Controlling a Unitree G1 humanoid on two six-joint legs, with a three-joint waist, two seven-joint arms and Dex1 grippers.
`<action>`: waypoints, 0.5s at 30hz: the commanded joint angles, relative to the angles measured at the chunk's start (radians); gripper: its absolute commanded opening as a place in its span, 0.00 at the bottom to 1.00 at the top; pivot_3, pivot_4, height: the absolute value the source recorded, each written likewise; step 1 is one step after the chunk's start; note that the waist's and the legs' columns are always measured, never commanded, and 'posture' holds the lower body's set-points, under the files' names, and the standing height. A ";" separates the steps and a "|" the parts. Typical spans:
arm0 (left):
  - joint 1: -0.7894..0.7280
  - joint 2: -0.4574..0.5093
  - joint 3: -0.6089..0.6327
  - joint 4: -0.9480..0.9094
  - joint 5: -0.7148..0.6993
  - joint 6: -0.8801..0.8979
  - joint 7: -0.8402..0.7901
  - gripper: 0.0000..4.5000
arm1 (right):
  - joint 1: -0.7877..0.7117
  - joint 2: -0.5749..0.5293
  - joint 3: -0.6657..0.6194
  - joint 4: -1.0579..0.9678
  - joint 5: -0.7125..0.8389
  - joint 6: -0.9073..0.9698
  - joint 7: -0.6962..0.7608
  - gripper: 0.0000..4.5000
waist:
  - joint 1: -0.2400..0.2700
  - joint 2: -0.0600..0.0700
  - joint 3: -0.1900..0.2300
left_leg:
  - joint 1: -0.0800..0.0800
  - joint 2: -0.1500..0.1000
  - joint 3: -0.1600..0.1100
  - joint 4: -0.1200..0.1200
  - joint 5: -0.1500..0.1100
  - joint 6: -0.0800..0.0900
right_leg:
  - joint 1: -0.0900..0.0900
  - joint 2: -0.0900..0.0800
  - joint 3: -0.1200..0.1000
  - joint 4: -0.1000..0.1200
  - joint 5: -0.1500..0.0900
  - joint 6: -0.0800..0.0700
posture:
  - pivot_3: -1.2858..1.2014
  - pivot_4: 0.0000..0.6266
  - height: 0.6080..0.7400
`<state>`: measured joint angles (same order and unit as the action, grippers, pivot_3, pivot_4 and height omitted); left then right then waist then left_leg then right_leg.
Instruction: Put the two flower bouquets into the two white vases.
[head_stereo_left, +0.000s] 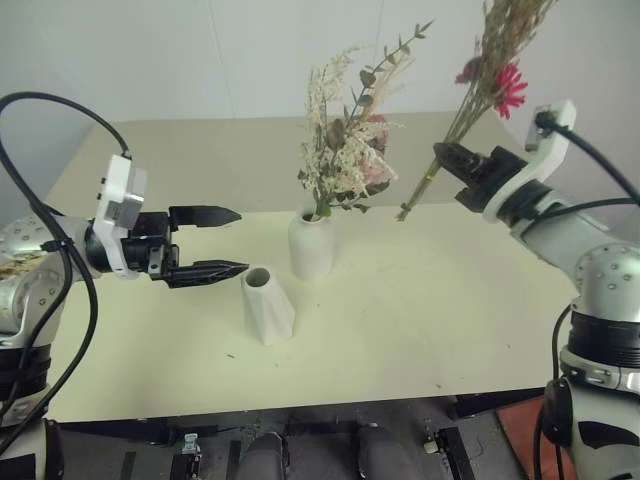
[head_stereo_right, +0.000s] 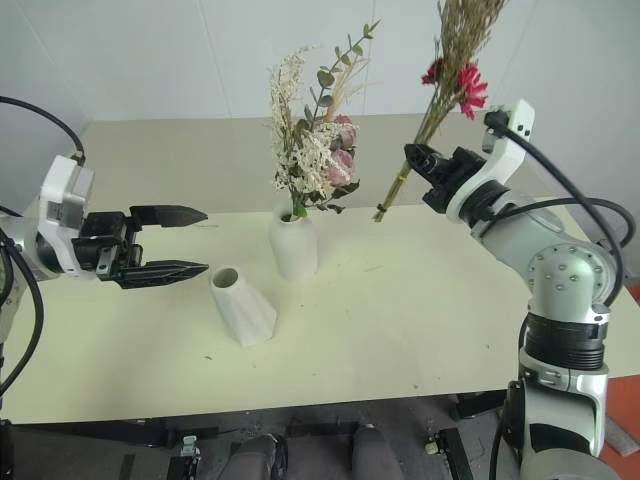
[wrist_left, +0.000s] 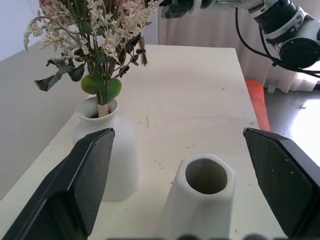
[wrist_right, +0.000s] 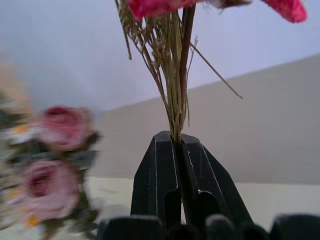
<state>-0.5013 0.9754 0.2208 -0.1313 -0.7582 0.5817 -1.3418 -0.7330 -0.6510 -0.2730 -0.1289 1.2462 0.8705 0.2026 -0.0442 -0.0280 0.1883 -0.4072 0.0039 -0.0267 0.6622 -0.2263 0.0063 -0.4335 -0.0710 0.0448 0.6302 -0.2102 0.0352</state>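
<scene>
The fuller bouquet (head_stereo_left: 345, 140) of cream sprigs and pink roses stands upright in the rounded white vase (head_stereo_left: 311, 248) at the table's middle. In front of it and to its left stands the shorter slanted white vase (head_stereo_left: 268, 306), its round mouth (wrist_left: 206, 176) empty. My left gripper (head_stereo_left: 241, 241) hangs open just left of that vase, pointing toward it at mouth height. My right gripper (head_stereo_left: 442, 155) is raised above the table's right side, shut on the stems (wrist_right: 177, 115) of the thin bouquet (head_stereo_left: 490, 70) with the pink-red daisy. That bouquet leans up and to the right, its stem ends (head_stereo_left: 405, 212) hanging clear of the table.
The cream table (head_stereo_left: 420, 320) has its front edge close to me and a pale wall behind it. An orange-red object (wrist_left: 255, 95) lies on the floor beyond the table's right edge.
</scene>
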 joint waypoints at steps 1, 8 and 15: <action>-0.008 0.033 0.053 0.010 -0.034 -0.006 -0.059 1.00 | 0.006 -0.068 -0.047 -0.058 0.062 0.032 0.241 0.00 | 0.002 0.000 0.000 | 0.000 0.000 0.000 0.000 0.000 0.000 | 0.000 0.000 0.000 0.000 0.000 0.000 | 0.52 0.24 1.00; 0.045 0.094 0.133 0.007 -0.056 0.005 -0.118 1.00 | -0.011 -0.089 -0.031 -0.074 0.098 0.057 0.448 0.00 | -0.002 0.000 0.000 | 0.001 0.001 0.000 0.000 0.000 0.000 | 0.000 0.000 0.000 0.000 0.000 0.000 | 0.52 0.24 1.00; 0.198 0.207 0.289 -0.030 -0.075 0.051 -0.202 1.00 | -0.098 0.023 0.062 -0.092 0.047 0.036 0.450 0.00 | -0.002 0.000 0.000 | 0.001 0.007 0.001 0.000 0.000 0.000 | -0.002 0.005 0.000 0.001 0.001 -0.001 | 0.52 0.24 1.00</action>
<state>-0.3147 1.1616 0.4551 -0.1330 -0.8168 0.6215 -1.5219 -0.8088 -0.6329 -0.2088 -0.1900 1.3025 0.9258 0.6513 -0.0458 -0.0280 0.1884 -0.4062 0.0115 -0.0255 0.6623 -0.2264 0.0062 -0.4353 -0.0650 0.0451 0.6312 -0.2093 0.0335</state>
